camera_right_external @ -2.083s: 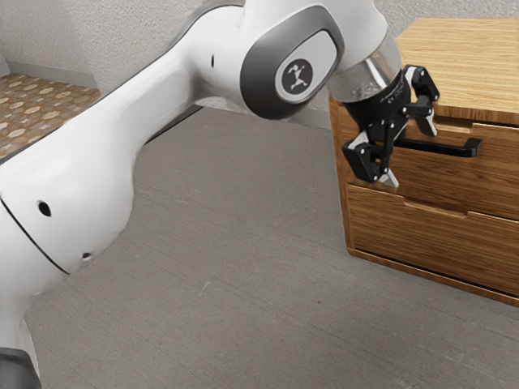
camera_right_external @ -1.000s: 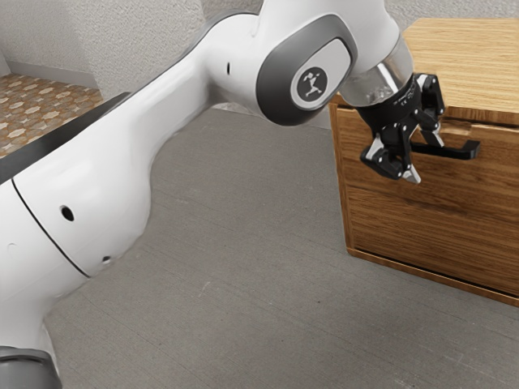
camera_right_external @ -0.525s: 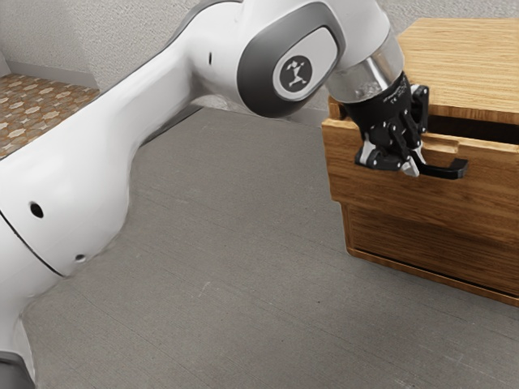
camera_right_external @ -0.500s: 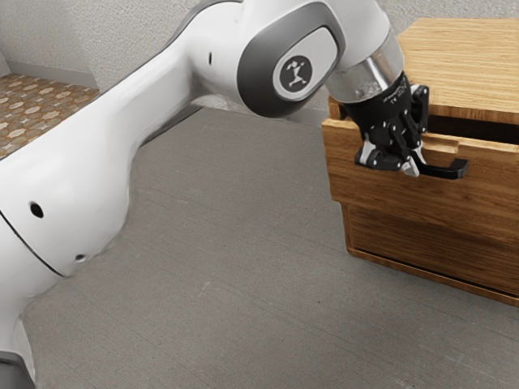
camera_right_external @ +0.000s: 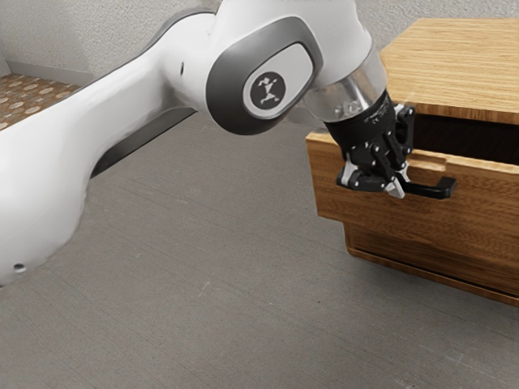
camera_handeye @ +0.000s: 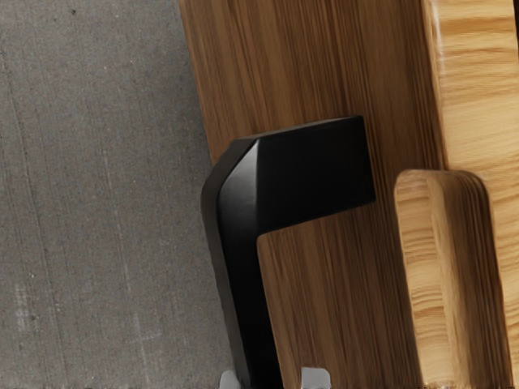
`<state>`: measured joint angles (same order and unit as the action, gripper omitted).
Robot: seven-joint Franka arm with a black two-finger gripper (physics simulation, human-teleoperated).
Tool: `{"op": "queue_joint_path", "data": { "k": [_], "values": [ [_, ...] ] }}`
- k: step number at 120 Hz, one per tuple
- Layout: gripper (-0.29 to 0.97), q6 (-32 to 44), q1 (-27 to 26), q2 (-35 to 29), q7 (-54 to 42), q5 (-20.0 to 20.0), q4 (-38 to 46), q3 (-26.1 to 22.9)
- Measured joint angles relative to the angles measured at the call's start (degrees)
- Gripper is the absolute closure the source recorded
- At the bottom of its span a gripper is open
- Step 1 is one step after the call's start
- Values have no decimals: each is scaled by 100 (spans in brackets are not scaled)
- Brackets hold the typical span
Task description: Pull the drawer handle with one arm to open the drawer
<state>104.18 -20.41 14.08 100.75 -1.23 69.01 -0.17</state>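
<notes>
One wooden cabinet. Two drawers: one upper drawer, one lower drawer. One black handle (the wrist view has the same handle, not a second). One white arm, one gripper, two fingertips. One grey floor, one patch of patterned tiles.

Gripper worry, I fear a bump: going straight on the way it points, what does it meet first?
The gripper has the black handle between its jaws, so that bar comes first. Just behind it, probably, is the wooden drawer front.
</notes>
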Motion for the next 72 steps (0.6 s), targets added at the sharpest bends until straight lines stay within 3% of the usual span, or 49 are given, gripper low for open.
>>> {"op": "queue_joint_path", "data": {
  "k": [72],
  "values": [
    [79,339,-146,-1231,42,13,1640,-98]
  ]
}}
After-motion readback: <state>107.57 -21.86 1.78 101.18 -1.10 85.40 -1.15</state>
